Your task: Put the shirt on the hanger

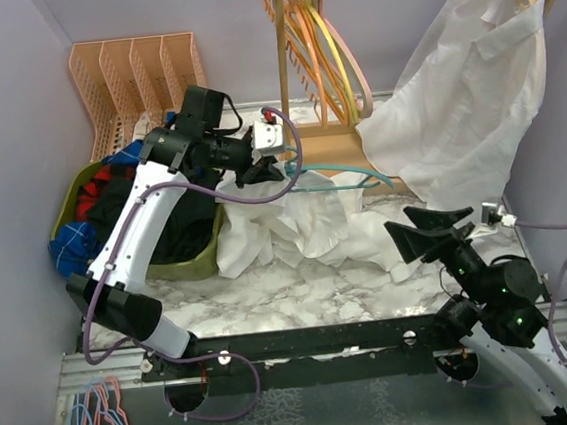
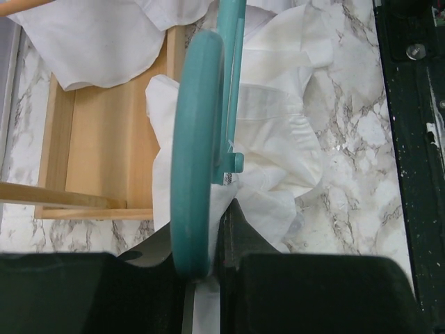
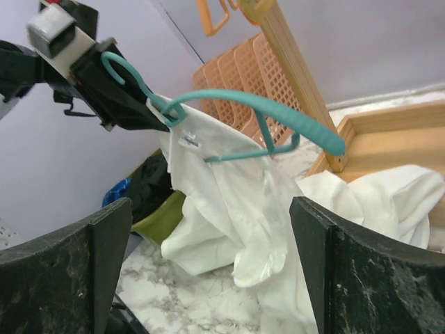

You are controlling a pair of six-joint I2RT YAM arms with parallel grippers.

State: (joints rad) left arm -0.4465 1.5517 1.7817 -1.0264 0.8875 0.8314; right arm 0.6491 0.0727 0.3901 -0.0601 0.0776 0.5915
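Left end effector (image 1: 257, 165) is clenched on teal hanger (image 1: 345, 172) w/ white shirt (image 1: 275, 228) hanging from it; right end effector (image 1: 418, 234) is released, jaws wide.

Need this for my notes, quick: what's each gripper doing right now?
Left gripper: jaws closed on the hanger, near its hook.
Right gripper: jaws open, holding nothing.

The slim teal hanger (image 3: 292, 115) is up in the air, tilted, one arm bare, with the thin white collared shirt (image 3: 229, 202) hanging from near its hook and trailing crumpled onto the marble tabletop (image 1: 301, 291).
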